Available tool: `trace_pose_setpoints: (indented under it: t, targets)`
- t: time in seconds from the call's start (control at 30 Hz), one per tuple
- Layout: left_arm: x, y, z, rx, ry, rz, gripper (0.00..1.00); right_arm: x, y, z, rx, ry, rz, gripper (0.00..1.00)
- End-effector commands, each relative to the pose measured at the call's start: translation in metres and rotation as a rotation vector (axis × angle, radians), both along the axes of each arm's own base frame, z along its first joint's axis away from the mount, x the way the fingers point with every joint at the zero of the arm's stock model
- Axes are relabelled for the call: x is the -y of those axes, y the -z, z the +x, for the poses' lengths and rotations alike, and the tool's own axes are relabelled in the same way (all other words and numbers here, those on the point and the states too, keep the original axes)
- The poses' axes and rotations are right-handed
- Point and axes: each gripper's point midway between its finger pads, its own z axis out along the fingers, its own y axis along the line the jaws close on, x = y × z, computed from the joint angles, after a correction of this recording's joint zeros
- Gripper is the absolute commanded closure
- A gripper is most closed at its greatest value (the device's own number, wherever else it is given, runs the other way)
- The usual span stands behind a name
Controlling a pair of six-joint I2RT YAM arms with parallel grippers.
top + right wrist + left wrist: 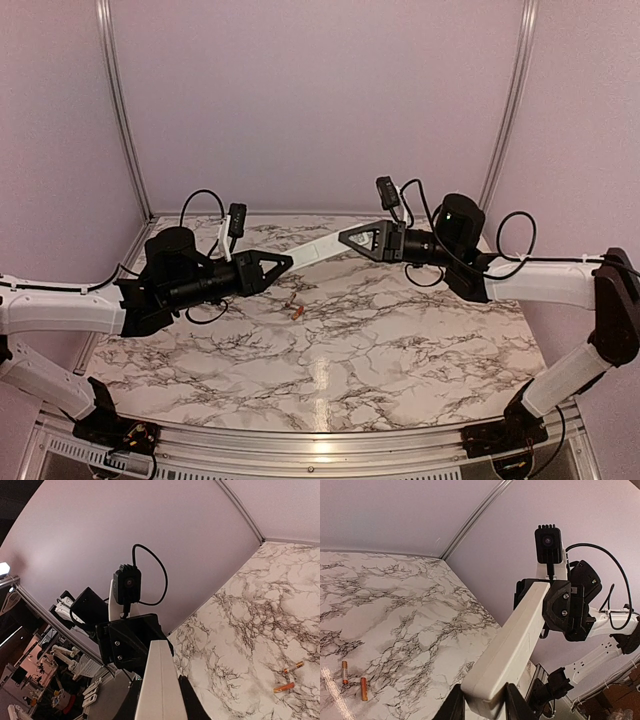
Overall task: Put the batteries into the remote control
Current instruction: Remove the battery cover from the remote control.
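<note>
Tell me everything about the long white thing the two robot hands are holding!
It's the remote control: a slim, white, plastic-looking bar with a plain side showing and no buttons visible. It hangs in the air above the marble table, bridging both arms. The left gripper pinches one end, the right gripper the other. Nothing else touches it.

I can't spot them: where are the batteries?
In the overhead view the two batteries lie close together on the marble table, slightly left of centre, just nearer the camera than the remote held in the air.
</note>
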Motion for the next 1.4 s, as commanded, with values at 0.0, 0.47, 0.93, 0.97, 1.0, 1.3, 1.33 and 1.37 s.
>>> trace_pose_setpoints:
  t: [0.0, 0.47, 0.93, 0.97, 1.0, 1.3, 1.33, 1.37]
  targets:
    - [0.0, -0.013, -0.001, 0.037, 0.023, -0.047, 0.77, 0.001, -0.015, -0.012, 0.02, -0.033, 0.032, 1.0]
    - [0.001, -0.023, -0.019, 0.087, 0.136, -0.102, 0.85, 0.012, -0.02, -0.012, -0.028, -0.07, 0.108, 1.0]
    - [-0.001, -0.011, 0.001, 0.033, 0.04, -0.051, 0.64, 0.011, -0.018, -0.007, -0.019, -0.04, 0.072, 1.0]
    - [-0.001, -0.01, 0.002, 0.029, 0.033, -0.044, 0.65, 0.011, -0.018, -0.006, -0.019, -0.04, 0.071, 1.0]
    - [-0.002, -0.007, 0.004, 0.023, 0.023, -0.035, 0.65, 0.011, -0.019, -0.006, -0.017, -0.039, 0.072, 1.0]
    - [0.002, -0.003, 0.004, 0.013, 0.039, -0.015, 0.71, 0.014, -0.019, -0.002, -0.01, -0.022, 0.068, 1.0]
    - [0.002, -0.004, 0.004, 0.014, 0.039, -0.015, 0.71, 0.014, -0.02, -0.002, -0.007, -0.019, 0.068, 1.0]
    - [0.002, -0.004, 0.004, 0.013, 0.039, -0.015, 0.69, 0.015, -0.021, -0.001, -0.003, -0.013, 0.068, 1.0]
